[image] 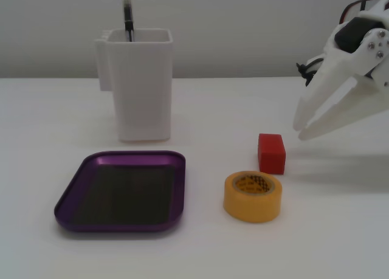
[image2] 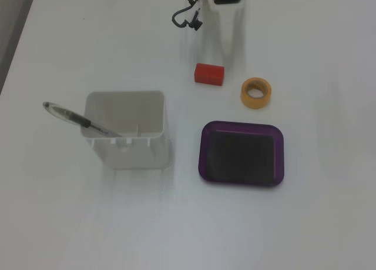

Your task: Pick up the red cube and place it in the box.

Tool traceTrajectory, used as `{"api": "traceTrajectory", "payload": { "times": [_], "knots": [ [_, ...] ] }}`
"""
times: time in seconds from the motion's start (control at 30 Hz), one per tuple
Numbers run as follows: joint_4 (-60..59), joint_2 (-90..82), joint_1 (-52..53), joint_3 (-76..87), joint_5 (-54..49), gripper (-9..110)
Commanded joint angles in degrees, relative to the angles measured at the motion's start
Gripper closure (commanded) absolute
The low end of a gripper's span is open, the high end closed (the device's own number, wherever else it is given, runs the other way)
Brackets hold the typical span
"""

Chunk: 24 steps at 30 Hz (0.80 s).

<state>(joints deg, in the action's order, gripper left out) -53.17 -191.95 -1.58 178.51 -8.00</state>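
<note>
one box (image: pixel 121 191), one red cube (image: pixel 271 152), one pincer (image: pixel 298 130).

Arm (image: pixel 364 54) cut off by right edge in a fixed view, by top edge in the other — base unseen. Pen (image: pixel 127 14) cropped at top, lower part hidden inside white container (image: pixel 143 84). Tape roll (image: pixel 253 196) print too small to be read.

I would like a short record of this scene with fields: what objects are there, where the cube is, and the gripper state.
target: small matte red cube on the table, untouched
goal: shallow glossy purple tray, nothing in it
gripper: white two-finger gripper closed, above the table beside the cube
others: yellow tape roll; tall white square container holding a pen
</note>
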Motion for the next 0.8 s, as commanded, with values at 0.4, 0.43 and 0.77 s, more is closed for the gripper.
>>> {"api": "traceTrajectory", "payload": {
  "times": [0.4, 0.43, 0.77],
  "knots": [
    [0.1, -4.7, -0.8, 1.0, 7.4, 102],
    [0.1, -4.7, -0.8, 1.0, 7.4, 102],
    [-0.2, -4.0, 0.4, -2.0, 7.8, 102]
  ]
}}
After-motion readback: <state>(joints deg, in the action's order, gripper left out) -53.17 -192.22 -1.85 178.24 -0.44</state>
